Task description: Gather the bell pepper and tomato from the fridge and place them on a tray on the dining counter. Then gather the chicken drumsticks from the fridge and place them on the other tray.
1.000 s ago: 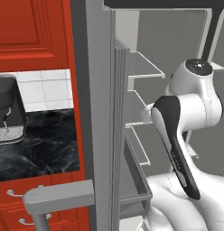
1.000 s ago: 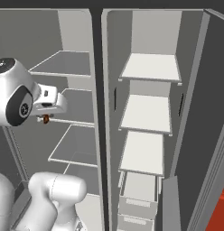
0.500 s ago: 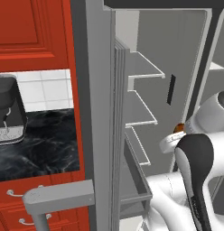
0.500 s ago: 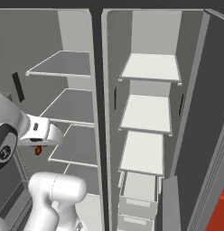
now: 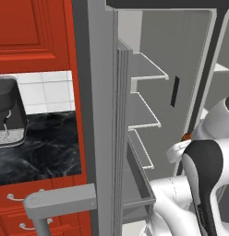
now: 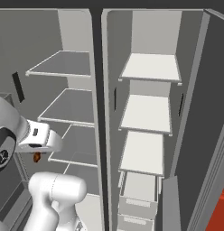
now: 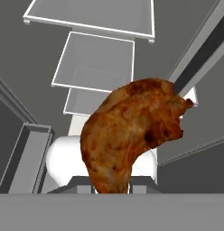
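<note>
gripper [image 7: 113, 188] pinching the thin end of a red-brown chicken drumstick [image 7: 132, 131], meat hanging in front of the open fridge [image 6: 150, 67], out past its pale shelves [image 6: 143, 151], white arm low before the left compartment, door bin [image 5: 137, 184] alongside

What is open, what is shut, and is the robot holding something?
fridge: both doors open, the shelves in view bare
drumstick: red-brown, held in the gripper, lifted off the shelves
gripper: shut on the drumstick
fridge drawers: top one pulled out a little
</note>
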